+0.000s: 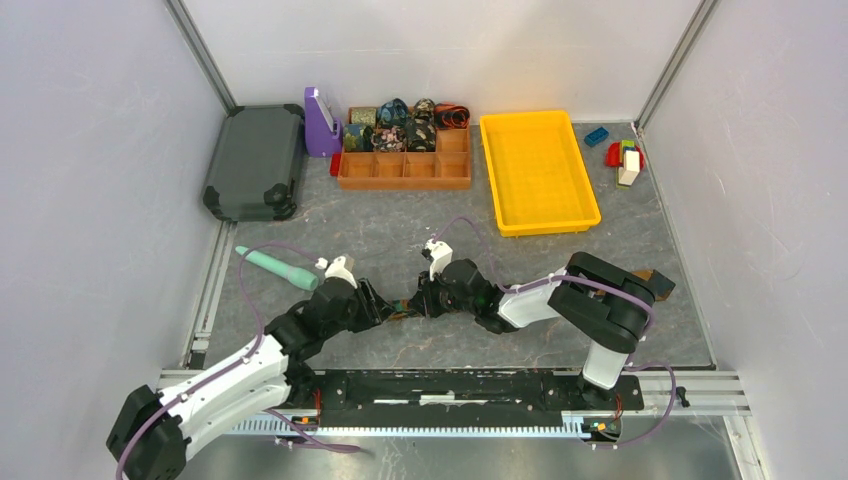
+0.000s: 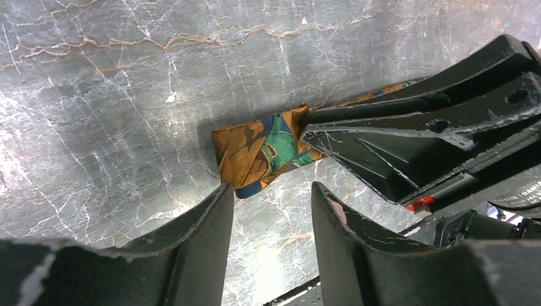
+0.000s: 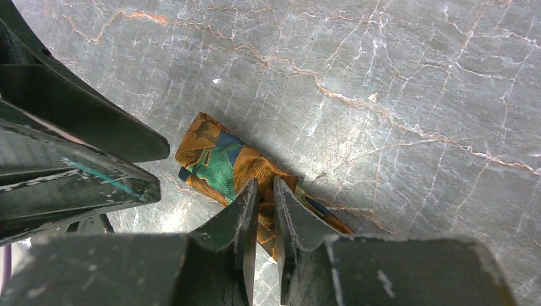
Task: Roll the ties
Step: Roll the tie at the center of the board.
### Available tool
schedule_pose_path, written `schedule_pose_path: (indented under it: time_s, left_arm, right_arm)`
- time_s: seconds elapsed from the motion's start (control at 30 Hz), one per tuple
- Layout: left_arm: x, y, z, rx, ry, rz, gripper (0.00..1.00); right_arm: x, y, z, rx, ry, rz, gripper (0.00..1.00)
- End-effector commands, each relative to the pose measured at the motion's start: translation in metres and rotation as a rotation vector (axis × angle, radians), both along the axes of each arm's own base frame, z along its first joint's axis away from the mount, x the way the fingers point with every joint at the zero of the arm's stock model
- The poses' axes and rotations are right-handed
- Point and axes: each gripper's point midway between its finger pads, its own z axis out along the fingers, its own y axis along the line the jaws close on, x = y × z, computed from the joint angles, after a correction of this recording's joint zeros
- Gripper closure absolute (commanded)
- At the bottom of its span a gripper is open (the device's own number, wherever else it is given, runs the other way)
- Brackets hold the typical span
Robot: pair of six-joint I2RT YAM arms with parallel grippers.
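Observation:
An orange tie with green and blue print lies on the grey marble table between the two arms, its end folded into a short flat roll. My right gripper is shut on the tie just behind that roll, pinching the orange fabric between its fingers. My left gripper stands open facing it, with only bare table between its fingers and its left fingertip at the roll's edge. In the top view both grippers meet towards the table's front, a little left of centre. Several rolled ties sit in the far box.
An orange compartment box stands at the back, a yellow tray to its right, a dark grey case and a purple holder to its left. A teal stick lies left. Toy blocks sit far right.

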Motion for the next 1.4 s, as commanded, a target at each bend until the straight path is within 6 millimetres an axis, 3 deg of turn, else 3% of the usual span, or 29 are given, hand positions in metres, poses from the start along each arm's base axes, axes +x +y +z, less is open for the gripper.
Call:
schedule_pose_path:
  time_s: [0.0,0.17,0.8,0.9,1.0,1.1,1.37]
  left_arm:
    - [-0.005,-0.001,0.003,-0.023,0.01,-0.002,0.42]
    - [-0.004,0.002,-0.009,-0.028,0.03,0.037,0.41]
    - [0.005,0.005,-0.035,0.002,0.066,0.114,0.64]
    - [0.007,0.006,-0.034,-0.003,0.049,0.119,0.73]
    - [0.009,0.005,-0.033,-0.003,0.035,0.114,0.88]
    - [0.009,0.005,-0.03,0.0,0.026,0.104,0.98]
    - [0.01,0.022,-0.013,0.116,0.018,0.116,0.98]
  right_arm:
    - [-0.005,-0.016,-0.019,-0.072,0.026,-0.008,0.8]
    - [-0.005,-0.015,-0.019,-0.07,0.026,-0.007,0.8]
    - [-0.006,-0.016,-0.02,-0.073,0.029,-0.007,0.81]
    - [-0.006,-0.015,-0.019,-0.072,0.029,-0.005,0.81]
    - [-0.005,-0.015,-0.018,-0.07,0.027,-0.003,0.81]
    - [-0.004,-0.011,-0.011,-0.062,0.015,0.008,0.81]
    - [0.006,0.002,0.045,-0.034,-0.096,0.066,0.67]
